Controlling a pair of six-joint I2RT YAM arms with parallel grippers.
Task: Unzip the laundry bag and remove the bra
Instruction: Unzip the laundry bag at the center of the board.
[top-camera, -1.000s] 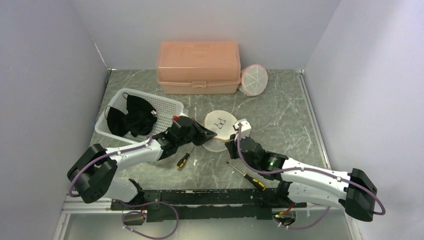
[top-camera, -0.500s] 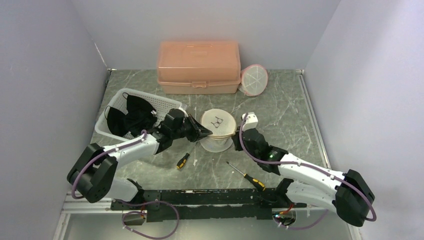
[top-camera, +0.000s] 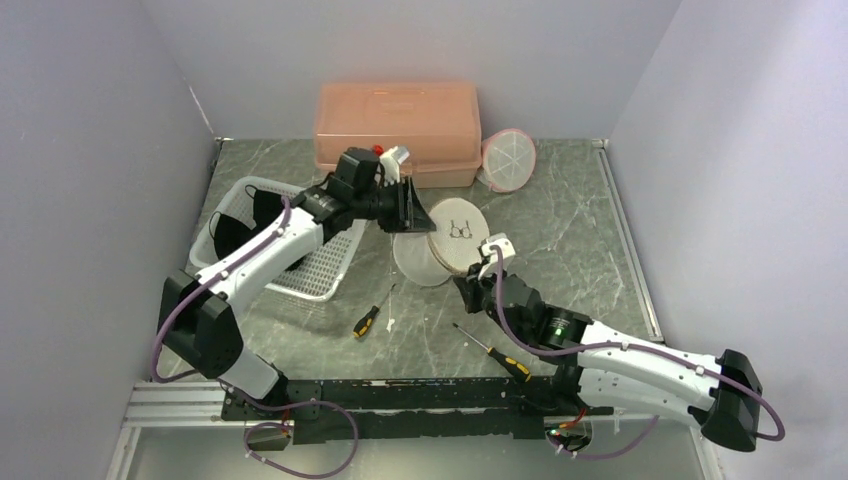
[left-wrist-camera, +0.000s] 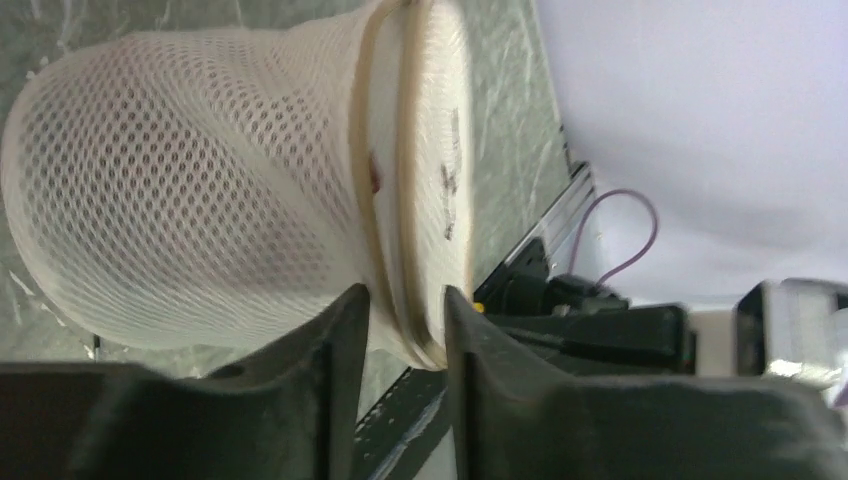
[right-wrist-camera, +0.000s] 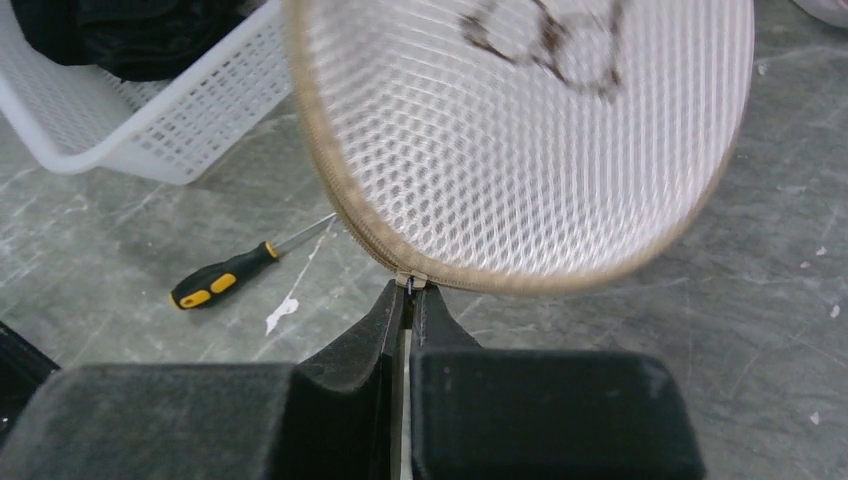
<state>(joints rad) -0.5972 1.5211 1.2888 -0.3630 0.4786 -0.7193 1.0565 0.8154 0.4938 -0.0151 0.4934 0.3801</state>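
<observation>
While left fingers release laundry bag, wrist view shows right fingers pinching zipper

laundry bag lifted and tilted on edge, left gripper raised rearward, right gripper following

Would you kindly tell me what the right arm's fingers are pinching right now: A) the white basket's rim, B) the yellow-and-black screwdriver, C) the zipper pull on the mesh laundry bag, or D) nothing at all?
C: in the right wrist view the right fingers are closed on the small zipper pull at the rim of the laundry bag.
</observation>
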